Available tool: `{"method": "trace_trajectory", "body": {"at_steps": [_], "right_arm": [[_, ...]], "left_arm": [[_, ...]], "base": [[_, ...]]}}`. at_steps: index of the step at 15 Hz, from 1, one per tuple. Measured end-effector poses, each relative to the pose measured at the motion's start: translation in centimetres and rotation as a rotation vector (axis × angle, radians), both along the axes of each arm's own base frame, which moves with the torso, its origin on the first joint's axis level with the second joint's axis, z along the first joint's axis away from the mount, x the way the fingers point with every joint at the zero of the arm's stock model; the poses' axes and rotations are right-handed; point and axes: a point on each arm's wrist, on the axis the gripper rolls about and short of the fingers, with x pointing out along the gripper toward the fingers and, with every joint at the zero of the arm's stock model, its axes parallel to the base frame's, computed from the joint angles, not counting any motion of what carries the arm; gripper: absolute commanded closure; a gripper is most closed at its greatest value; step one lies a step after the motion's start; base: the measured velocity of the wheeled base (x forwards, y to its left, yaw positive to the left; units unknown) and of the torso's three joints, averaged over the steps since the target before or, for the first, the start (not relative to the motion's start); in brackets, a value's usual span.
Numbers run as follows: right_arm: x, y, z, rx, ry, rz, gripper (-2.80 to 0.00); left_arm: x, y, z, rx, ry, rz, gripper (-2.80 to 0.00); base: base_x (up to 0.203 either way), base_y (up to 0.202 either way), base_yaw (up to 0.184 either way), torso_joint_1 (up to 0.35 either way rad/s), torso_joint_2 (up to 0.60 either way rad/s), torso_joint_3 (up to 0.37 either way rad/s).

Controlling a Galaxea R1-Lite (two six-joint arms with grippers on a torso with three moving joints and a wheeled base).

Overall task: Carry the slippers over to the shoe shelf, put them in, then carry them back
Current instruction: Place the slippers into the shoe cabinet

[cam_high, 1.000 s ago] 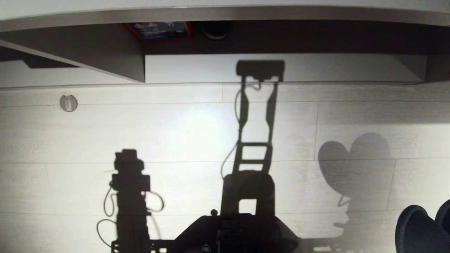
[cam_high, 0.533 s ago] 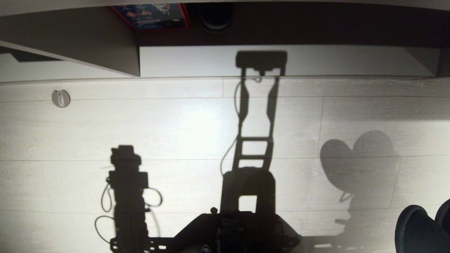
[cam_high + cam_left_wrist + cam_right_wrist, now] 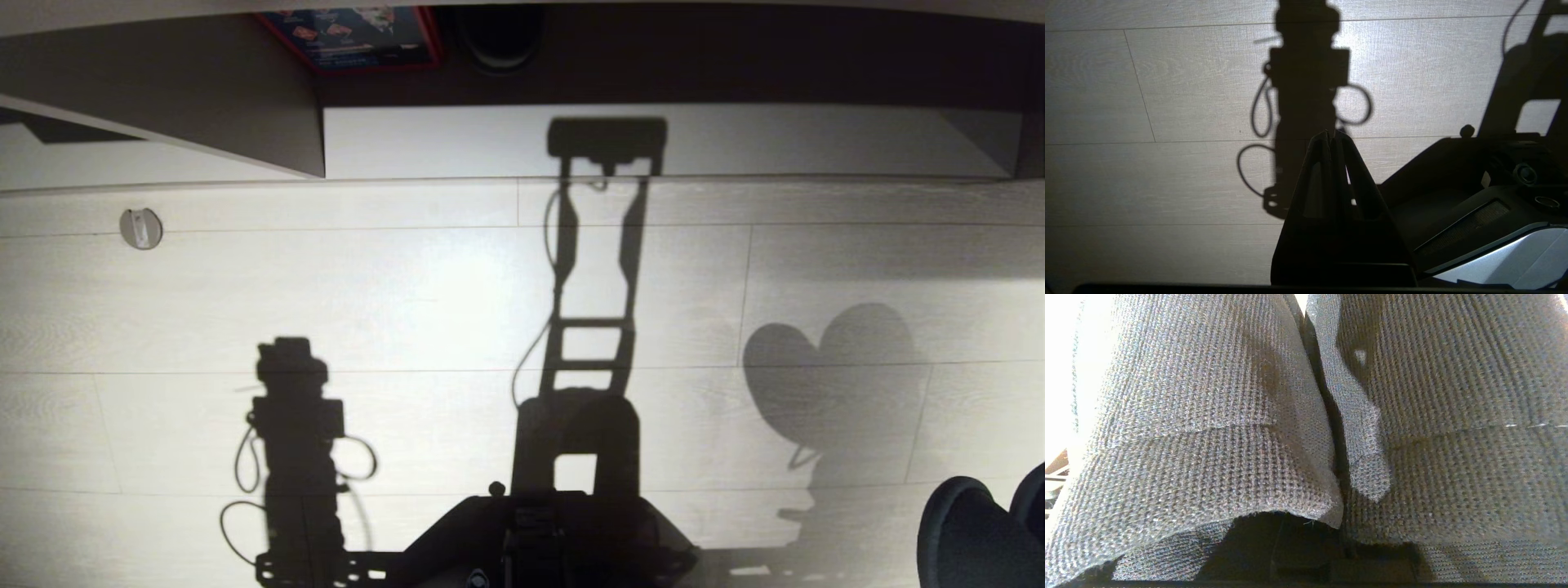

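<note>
Slippers (image 3: 984, 535): dark knit pair, side by side, at 4 o'clock of the head view, filling the right wrist view, pinched by the right gripper. Shoe shelf (image 3: 669, 139): 12 o'clock, across pale floor (image 3: 408, 302). Left gripper (image 3: 1333, 136): jaws pressed together, holding nothing.

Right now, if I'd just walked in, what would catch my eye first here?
Probably the robot's long black shadows across the pale plank floor. Next, the dark slippers poking in at the lower right corner, their knit fabric filling the right wrist view. Beyond the floor's far edge sits the low shoe shelf.
</note>
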Motion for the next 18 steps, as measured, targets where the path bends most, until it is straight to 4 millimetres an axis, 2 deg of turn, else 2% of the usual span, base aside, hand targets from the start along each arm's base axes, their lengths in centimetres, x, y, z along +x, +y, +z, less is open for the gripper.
{"method": "trace_trajectory", "body": {"at_steps": [18], "right_arm": [[-0.03,-0.04,0.12,-0.006,0.000,-0.017,0.00]], "left_arm": [[0.00,0.00,0.01,0.000,0.000,0.000,0.00]], "base": [[0.000,0.000,0.000,0.000,0.00,0.000]]}}
